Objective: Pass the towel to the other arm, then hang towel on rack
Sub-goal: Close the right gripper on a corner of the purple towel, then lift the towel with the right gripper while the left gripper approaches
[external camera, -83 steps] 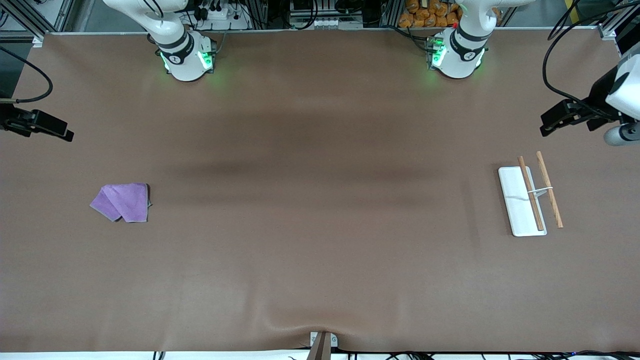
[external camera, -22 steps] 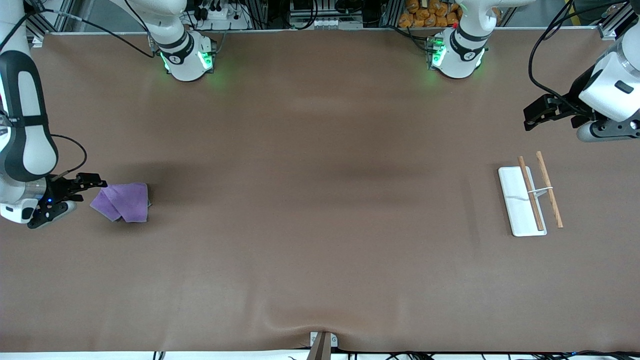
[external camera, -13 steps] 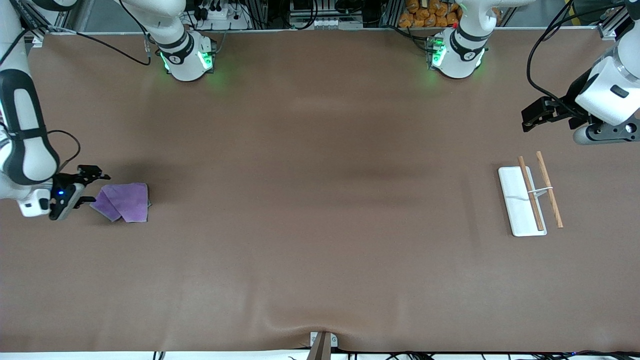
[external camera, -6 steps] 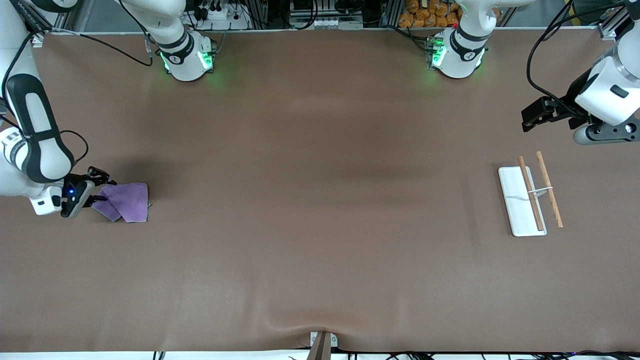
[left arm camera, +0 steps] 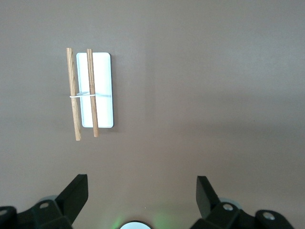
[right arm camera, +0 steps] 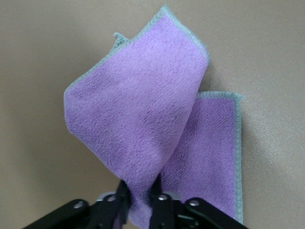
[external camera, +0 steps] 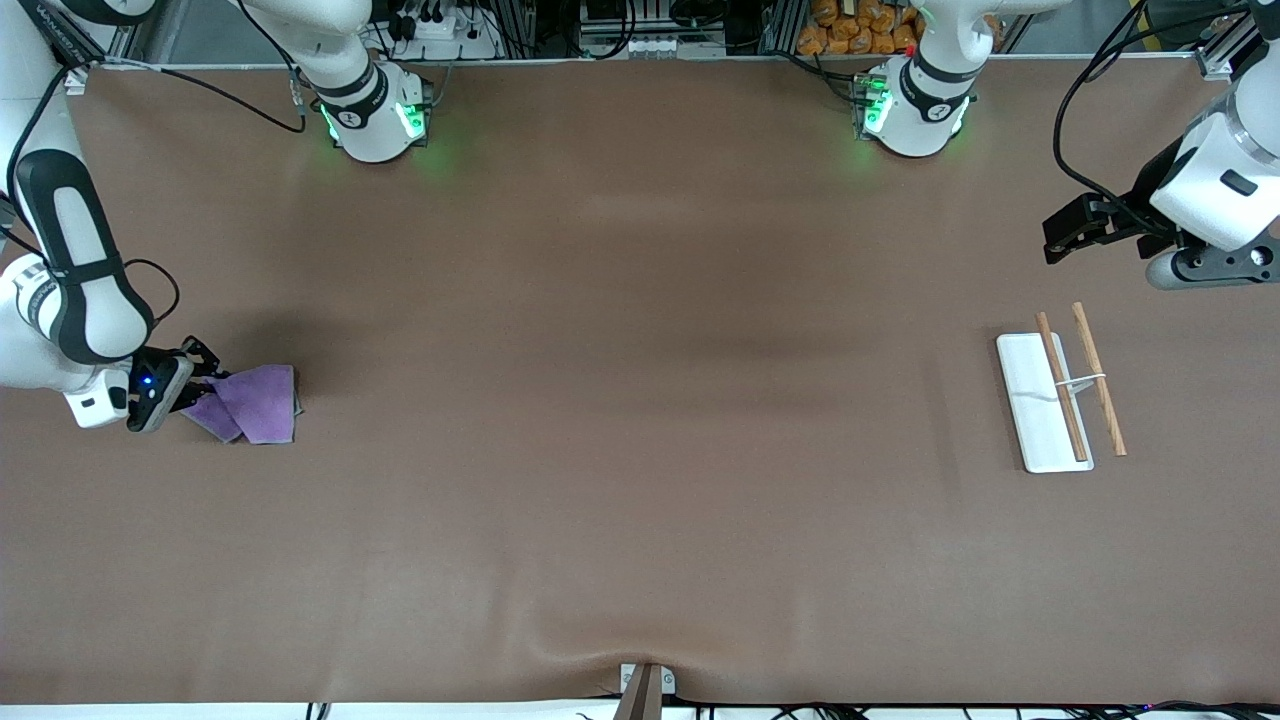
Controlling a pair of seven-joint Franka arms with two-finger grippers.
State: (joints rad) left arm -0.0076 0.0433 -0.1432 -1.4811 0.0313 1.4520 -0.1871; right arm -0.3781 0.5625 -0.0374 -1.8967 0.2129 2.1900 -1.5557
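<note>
Right claw low at right arm's end of table, closing on corner of purple towel. In right wrist view, claw fingers still closing, towel's bunched edge between them, rest of towel spreads out on table just past claw. Left claw up in air at left arm's end of table, waiting, fingers spread wide, nothing between them. Rack sits on table below left claw: white base, two wooden rods.
</note>
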